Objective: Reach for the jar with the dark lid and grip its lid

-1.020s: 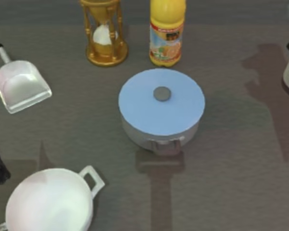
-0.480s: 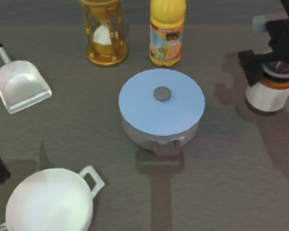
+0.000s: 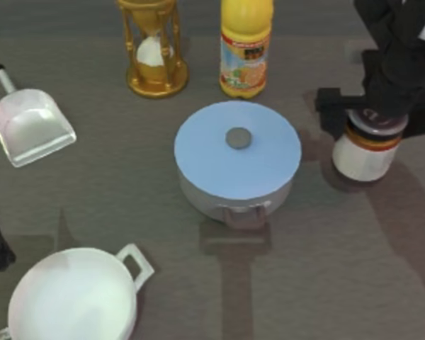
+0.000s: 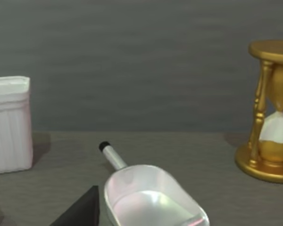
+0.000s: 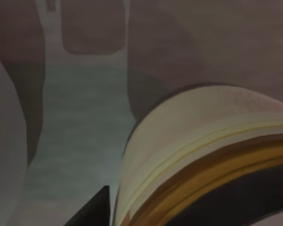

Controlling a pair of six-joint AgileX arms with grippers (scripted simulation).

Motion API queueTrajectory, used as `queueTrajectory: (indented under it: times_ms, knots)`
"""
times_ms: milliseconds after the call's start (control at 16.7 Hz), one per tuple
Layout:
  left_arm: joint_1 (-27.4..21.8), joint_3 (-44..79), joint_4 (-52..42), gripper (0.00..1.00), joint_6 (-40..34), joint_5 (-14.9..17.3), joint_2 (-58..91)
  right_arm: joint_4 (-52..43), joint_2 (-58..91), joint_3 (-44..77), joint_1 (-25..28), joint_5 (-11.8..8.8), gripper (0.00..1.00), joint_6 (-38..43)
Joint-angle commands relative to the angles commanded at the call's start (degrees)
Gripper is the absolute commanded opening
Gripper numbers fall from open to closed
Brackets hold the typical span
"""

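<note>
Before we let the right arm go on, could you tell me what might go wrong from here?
The right gripper sits over the jar, hiding most of the lid, so a poor hold could go unseen. The jar stands upright; an off-centre squeeze might tip it. The blue pot is to its left, so a sideways nudge could knock them together.

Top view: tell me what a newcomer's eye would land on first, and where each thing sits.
The big light-blue pot lid with its grey knob fills the table's middle. At the right, the right gripper sits down over the lid of the jar; its jaws cannot be judged. At the back stand a golden hourglass and an orange juice bottle; the left arm sits parked at the left edge.
</note>
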Motion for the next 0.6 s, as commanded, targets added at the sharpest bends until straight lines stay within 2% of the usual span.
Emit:
queueTrajectory:
  times_ms: [300,600]
  knots:
    - [0.0,0.0,0.0,1.00,0.0,0.0,0.0,0.9,0.6,-0.4,-0.3,-0.2,0.00,0.0]
    - [0.0,0.0,0.0,1.00,0.0,0.0,0.0,8.5,3.5,-4.7,-0.2,0.0,0.00,0.0]
